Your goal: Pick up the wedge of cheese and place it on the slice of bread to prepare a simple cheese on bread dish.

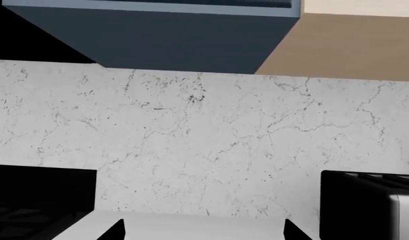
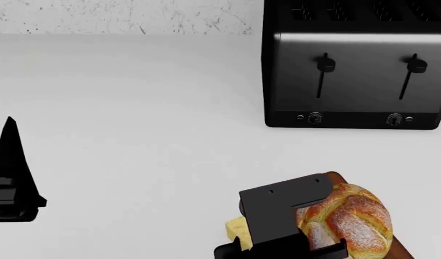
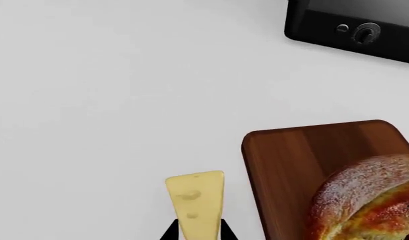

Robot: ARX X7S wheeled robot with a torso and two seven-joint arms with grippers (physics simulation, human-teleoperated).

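The wedge of cheese (image 3: 194,200) is pale yellow and sits between my right gripper's (image 3: 196,233) two black fingertips, which press against its sides. In the head view only a corner of the cheese (image 2: 233,230) shows under the right arm. The slice of bread (image 2: 350,220) is a round crusty loaf on a reddish-brown wooden board (image 3: 291,160), just beside the cheese; the loaf also shows in the right wrist view (image 3: 371,200). My left gripper (image 1: 204,231) is open and empty, far to the left (image 2: 11,162), pointing at the marble wall.
A black four-slot toaster (image 2: 357,70) stands at the back right, behind the board. A marble backsplash (image 1: 204,135) runs along the back of the white counter (image 2: 134,118), with a grey-blue cabinet (image 1: 158,35) above it.
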